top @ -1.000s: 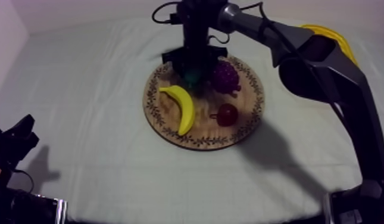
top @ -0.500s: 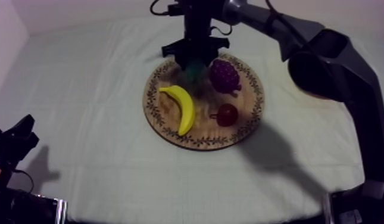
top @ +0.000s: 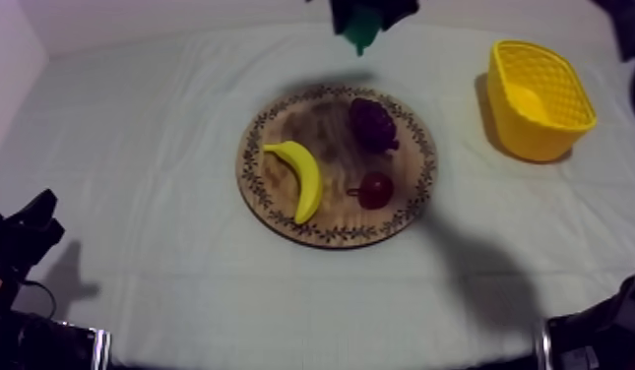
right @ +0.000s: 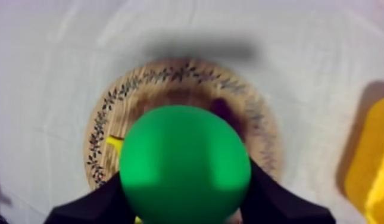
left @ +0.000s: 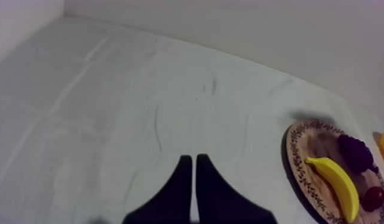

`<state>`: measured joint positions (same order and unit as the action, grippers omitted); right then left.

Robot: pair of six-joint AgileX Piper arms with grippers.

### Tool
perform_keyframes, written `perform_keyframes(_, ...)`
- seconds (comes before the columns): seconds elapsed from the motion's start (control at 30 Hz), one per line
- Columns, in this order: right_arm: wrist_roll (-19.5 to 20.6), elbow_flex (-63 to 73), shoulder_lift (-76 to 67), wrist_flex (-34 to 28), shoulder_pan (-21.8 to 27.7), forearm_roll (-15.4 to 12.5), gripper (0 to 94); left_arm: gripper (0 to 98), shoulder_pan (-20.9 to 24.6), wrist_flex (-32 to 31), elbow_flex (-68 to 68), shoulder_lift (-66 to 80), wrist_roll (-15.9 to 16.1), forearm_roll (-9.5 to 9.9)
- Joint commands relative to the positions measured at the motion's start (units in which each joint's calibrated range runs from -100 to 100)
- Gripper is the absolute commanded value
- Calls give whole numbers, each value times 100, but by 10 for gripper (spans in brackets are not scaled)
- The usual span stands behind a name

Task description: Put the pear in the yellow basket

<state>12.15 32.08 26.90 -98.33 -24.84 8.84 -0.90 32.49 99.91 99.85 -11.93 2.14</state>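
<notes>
Grey-white cloth [top: 134, 128] covered the table. The green pear [right: 185, 164] hung in the air, off the round wooden board [top: 267, 212] and over or just beyond its far rim, clamped between the two black fingers of the right gripper [top: 368, 10]. On the board lay a banana [top: 299, 177], a bunch of grapes [top: 372, 123] and a small red fruit [top: 376, 189]. The yellow basket [top: 523, 138] stood right of the board, apart from it. The left gripper [left: 193, 184], fingers pressed together on nothing, rested over bare cloth well left of the board.
</notes>
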Motion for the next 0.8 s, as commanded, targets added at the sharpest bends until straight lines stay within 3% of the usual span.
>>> perform_keyframes(0.0, -66, -195, -818, 29, 185, 11, 315, 1, 0, 0, -2, -2, -2, -1)
perform_keyframes(0.53, -486, -1043, -1480, 216, 2014, 190, 330, 1, 0, 0, -2, -2, -2, -1)
perform_keyframes(0.77, -509, -1699, -1227, 597, 2510, 301, 339, 1, 0, 0, -2, -2, -2, -1)
